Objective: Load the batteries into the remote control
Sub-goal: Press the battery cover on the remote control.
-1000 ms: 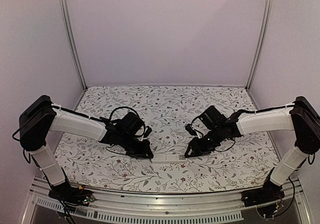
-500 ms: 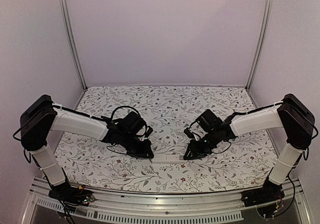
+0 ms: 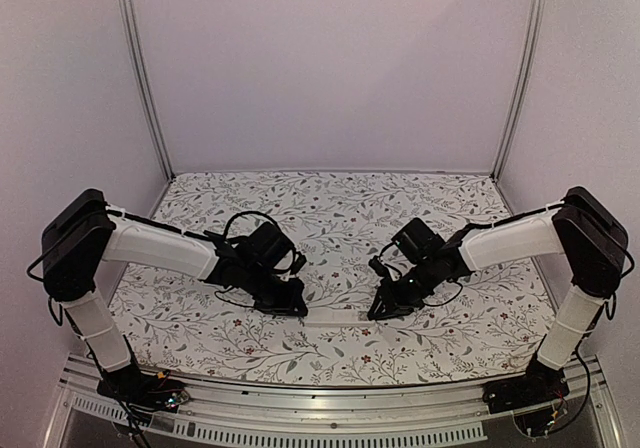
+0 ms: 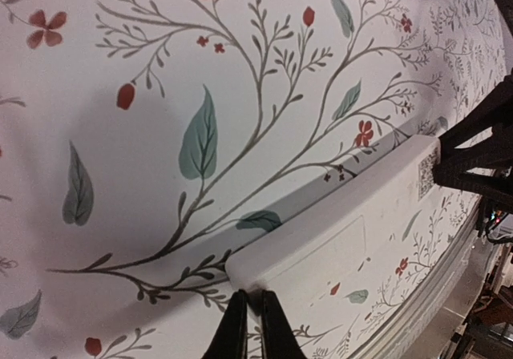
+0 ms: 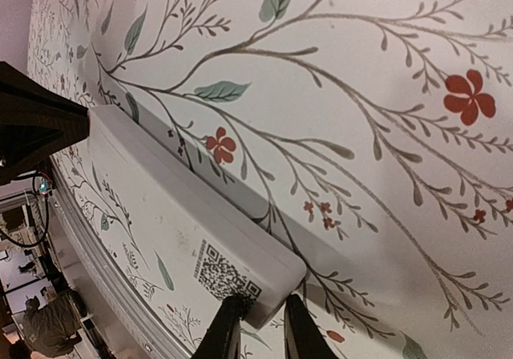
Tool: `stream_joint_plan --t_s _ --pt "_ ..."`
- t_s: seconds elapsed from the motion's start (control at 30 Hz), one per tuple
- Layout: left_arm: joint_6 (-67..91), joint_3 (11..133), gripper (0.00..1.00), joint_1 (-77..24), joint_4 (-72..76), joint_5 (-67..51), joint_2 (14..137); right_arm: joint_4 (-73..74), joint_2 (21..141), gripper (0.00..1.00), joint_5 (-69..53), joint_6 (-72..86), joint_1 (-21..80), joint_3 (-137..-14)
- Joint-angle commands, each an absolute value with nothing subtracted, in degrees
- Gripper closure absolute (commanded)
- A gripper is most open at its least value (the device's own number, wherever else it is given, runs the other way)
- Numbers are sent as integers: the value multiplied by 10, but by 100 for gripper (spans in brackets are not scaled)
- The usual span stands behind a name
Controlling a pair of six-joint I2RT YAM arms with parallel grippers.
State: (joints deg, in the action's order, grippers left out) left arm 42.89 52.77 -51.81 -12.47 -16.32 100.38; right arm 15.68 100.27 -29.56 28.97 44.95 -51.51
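Observation:
The remote control (image 3: 335, 316) is a slim white bar lying across the near middle of the floral cloth, between my two grippers. My left gripper (image 3: 297, 308) is at its left end. In the left wrist view the fingers (image 4: 255, 323) are closed to a sliver, with their tips against the end of the remote control (image 4: 345, 231). My right gripper (image 3: 377, 310) is at the right end. In the right wrist view its fingers (image 5: 260, 327) straddle the QR-code end of the remote control (image 5: 184, 215) and are shut on it. No batteries are in view.
The table is covered by a white floral cloth (image 3: 330, 218). A metal rail (image 3: 330, 408) runs along the near edge, just in front of the remote. Pale walls with upright metal posts (image 3: 520, 68) close in the back and sides.
My right arm has swung its elbow inward and its gripper has shifted slightly left onto the remote's right end. My left gripper and the remote have hardly moved.

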Motion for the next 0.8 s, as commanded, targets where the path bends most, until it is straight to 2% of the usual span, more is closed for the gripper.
stream_joint_plan --t_s 0.0,0.77 --pt "437 535 94 -572 -67 -227 1054 98 1031 83 -322 293 472 -537" --pt "487 543 94 -612 61 -286 1084 59 1043 83 -336 311 477 -553"
